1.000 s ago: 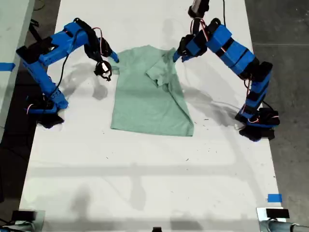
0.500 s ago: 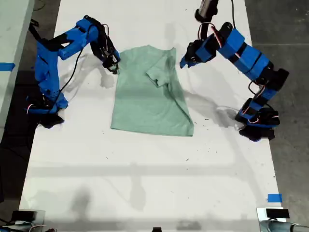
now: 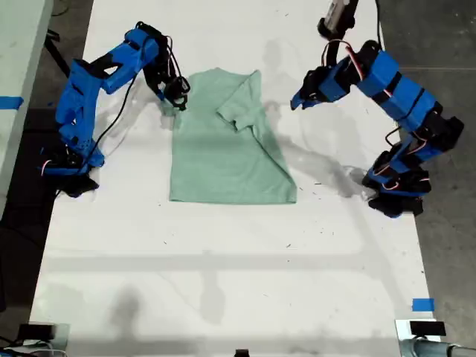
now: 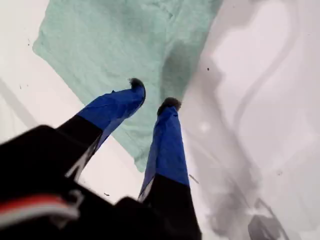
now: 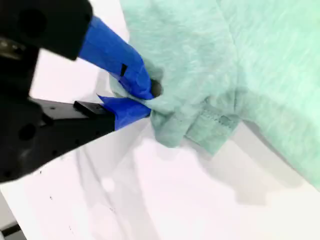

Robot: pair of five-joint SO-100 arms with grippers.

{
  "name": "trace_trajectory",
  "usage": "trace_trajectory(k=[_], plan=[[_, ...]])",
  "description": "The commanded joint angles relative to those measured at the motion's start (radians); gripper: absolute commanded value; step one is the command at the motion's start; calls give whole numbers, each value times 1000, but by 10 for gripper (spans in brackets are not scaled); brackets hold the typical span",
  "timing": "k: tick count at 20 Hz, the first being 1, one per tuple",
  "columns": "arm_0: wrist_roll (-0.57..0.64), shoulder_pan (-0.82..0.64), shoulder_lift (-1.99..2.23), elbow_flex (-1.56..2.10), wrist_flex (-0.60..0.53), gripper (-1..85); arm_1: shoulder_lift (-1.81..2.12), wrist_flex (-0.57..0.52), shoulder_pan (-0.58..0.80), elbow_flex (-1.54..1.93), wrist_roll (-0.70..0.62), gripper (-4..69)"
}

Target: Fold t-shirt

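On the exterior view's left, my second gripper (image 3: 177, 95) has reached the shirt's sleeve and now pinches it: in the second wrist view its blue fingers (image 5: 131, 75) are clamped on a bunched wad of the pale green fabric, hem stitching showing just beside them. A second ago that gripper was already at the sleeve, open; half a second ago it was at the shirt's edge. So the grab on this side looks made.

The t-shirt (image 3: 223, 149) lies in the middle of the white table (image 3: 223, 282), near the far end, hem toward the camera. The sleeve on the exterior view's right is already folded in over the chest. The whole shirt has shifted slightly toward the exterior view's left over the last second, which I judge comes from the pinch tugging it.

On the exterior view's right, my first gripper (image 3: 296, 102) has pulled away from the shirt and now hovers over bare table, apart from the cloth. A second ago it sat at the folded shoulder. In the first wrist view its two fingers (image 4: 167, 140) stand apart with nothing between them, the shirt's edge lying below.

With one sleeve in and the other gripped, the next step is likely to carry this sleeve across the chest; lifting before dragging should keep the body from sliding further
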Motion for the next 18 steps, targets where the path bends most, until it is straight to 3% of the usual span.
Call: trace_trajectory(k=[1,5,8,13,18], plan=[[-11,-32,189,28,35,0,101,-43,5,37,11,100],[12,-35,374,43,37,0,189,-80,18,153,15,96],[17,74,387,17,-20,0,230,-87,26,199,15,95],[12,242,291,-49,-258,0,290,-91,25,282,29,93],[9,301,216,-57,-454,0,413,-101,3,433,77,92]])
